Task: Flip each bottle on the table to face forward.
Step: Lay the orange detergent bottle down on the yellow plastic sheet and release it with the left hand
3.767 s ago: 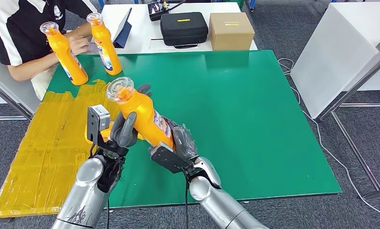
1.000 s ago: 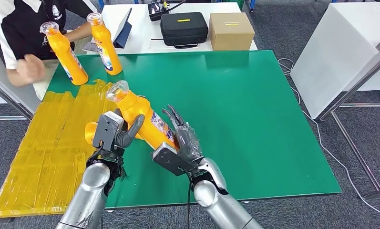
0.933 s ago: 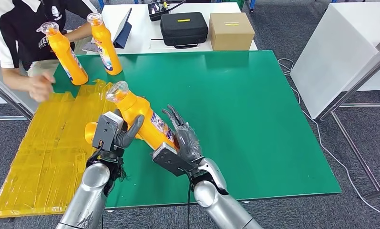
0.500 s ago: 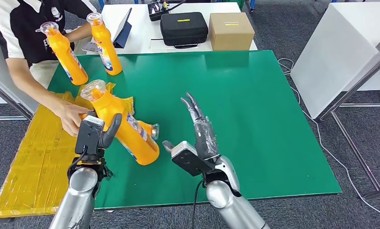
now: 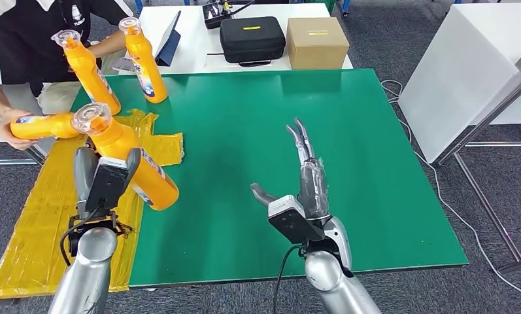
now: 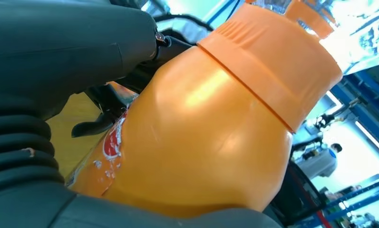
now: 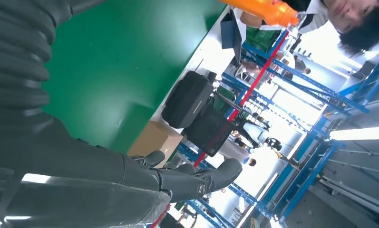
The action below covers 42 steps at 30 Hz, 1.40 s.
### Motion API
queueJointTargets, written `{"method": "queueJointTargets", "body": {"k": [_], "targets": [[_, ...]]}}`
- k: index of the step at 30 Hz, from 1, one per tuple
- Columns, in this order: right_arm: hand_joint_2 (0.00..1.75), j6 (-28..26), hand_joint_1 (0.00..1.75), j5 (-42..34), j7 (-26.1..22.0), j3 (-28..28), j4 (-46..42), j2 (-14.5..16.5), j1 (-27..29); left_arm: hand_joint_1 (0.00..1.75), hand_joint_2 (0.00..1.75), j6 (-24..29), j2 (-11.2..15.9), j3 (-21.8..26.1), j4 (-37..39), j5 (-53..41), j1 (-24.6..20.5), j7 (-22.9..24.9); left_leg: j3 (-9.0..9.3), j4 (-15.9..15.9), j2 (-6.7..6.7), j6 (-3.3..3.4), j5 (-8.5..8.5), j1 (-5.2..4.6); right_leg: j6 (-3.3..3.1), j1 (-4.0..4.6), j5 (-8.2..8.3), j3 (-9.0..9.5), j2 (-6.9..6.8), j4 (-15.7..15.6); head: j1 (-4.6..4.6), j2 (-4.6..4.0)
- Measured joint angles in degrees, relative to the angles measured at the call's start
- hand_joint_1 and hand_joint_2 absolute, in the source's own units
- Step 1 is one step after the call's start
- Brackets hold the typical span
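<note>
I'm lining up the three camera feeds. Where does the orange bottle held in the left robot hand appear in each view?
Head view: orange bottle at left, tilted, gripped by the left robot hand at the green table edge.
Left wrist view: bottle across the centre, close up.
Right wrist view: not in it; the orange bottle there is one standing on the table.
Shared landmark: the green table, in the head and right wrist views.

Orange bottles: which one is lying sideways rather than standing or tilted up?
The orange bottle in the person's hand at the table's far left edge, lying horizontal.
</note>
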Motion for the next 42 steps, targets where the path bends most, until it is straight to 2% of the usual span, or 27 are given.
{"method": "queueJointTargets", "body": {"k": [6, 11, 16, 21, 25, 30, 35, 42], "targets": [[1.75, -3.10, 0.00, -1.08, -1.60, -1.96, -1.99, -0.93, 2.00, 1.75, 1.75, 4.93, 1.02, 0.68, -0.46, -8.08, -1.40, -0.08, 0.00, 0.00, 0.00, 0.00, 0.00, 0.00, 0.00, 0.00, 0.00, 0.00, 0.00, 0.00, 0.01, 0.00], [1.75, -4.81, 0.00, -1.95, -3.71, -3.56, -3.48, -1.54, 4.75, 1.75, 1.75, 9.36, 2.30, 0.75, -0.37, -19.74, -1.79, 1.23, 0.00, 0.00, 0.00, 0.00, 0.00, 0.00, 0.00, 0.00, 0.00, -0.02, 0.00, 0.00, 0.00, -0.01], [1.75, -5.19, 0.00, -2.27, -4.39, -4.55, -3.94, -1.69, 5.45, 1.75, 1.75, 10.75, 3.26, -0.29, 3.37, -37.02, -3.64, 5.97, 0.01, 0.00, 0.00, 0.00, 0.00, 0.00, -0.01, 0.00, 0.00, -0.01, 0.00, -0.01, 0.00, -0.01], [1.75, -4.57, 0.00, -2.78, -4.32, -4.84, -3.94, -1.68, 4.78, 1.75, 1.75, 11.72, 4.32, -4.50, 13.37, -51.12, -7.16, 12.12, 0.02, 0.00, 0.01, 0.03, 0.04, 0.00, 0.01, 0.00, 0.02, 0.02, 0.00, 0.00, 0.01, 0.00], [1.75, -3.95, 0.00, -3.59, -4.31, -4.94, -3.92, -1.70, 4.14, 1.75, 1.75, 11.62, 5.91, -11.44, 22.40, -52.47, -10.33, 17.12, 0.01, 0.01, 0.01, 0.03, 0.04, -0.02, 0.01, -0.01, 0.02, 0.01, 0.00, 0.00, 0.00, 0.00], [1.75, -2.81, 0.00, -4.27, -4.30, -4.94, -3.72, -1.72, 3.15, 1.75, 1.75, 10.08, 7.34, -20.29, 33.17, -52.50, -14.08, 18.61, 0.00, 0.01, 0.03, 0.03, 0.03, -0.01, 0.01, 0.00, 0.02, 0.01, 0.00, 0.01, 0.00, -0.01], [1.75, -1.70, 0.00, -4.37, -4.26, -4.94, -3.31, -1.68, 2.33, 1.75, 1.75, 7.49, 7.67, -25.38, 41.95, -52.50, -17.40, 17.83, 0.05, 0.00, 0.15, 0.01, 0.01, 0.00, -0.02, 0.02, 0.04, 0.04, 0.18, 0.02, 0.02, -0.01], [1.75, -1.04, 0.00, -4.34, -4.10, -4.94, -3.10, -1.67, 2.20, 1.75, 1.75, 4.91, 8.16, -31.73, 49.09, -52.50, -20.16, 21.27, 0.26, -0.01, 0.82, -0.08, -0.08, 0.10, -0.21, 0.07, 0.17, 0.08, 0.88, 0.05, 0.02, -0.01]]}}
